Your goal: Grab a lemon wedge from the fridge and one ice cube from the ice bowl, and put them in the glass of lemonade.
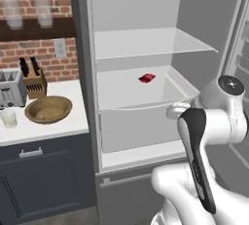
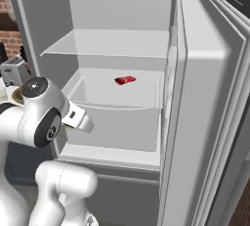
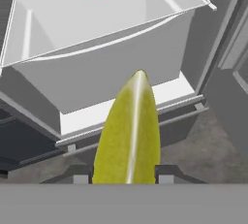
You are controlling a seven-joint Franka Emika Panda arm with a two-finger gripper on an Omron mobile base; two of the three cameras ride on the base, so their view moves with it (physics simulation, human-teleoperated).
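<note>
Jaws pinch the lemon wedge (image 3: 128, 136), tip poking fwd, hand just outside the fridge (image 1: 141, 48) by its drawer. Risk: thin grip, wedge could slip on the swing to the glass of lemonade (image 1: 8, 118); elbow may clip the door.

I note a red brick wall (image 1: 44, 56) with a white wall outlet (image 1: 60, 47) and a dark shelf (image 1: 36, 28). Below it sits a white countertop (image 1: 58, 124) over dark blue cabinets (image 1: 44, 180). The floor (image 3: 213, 145) is mottled grey.
</note>
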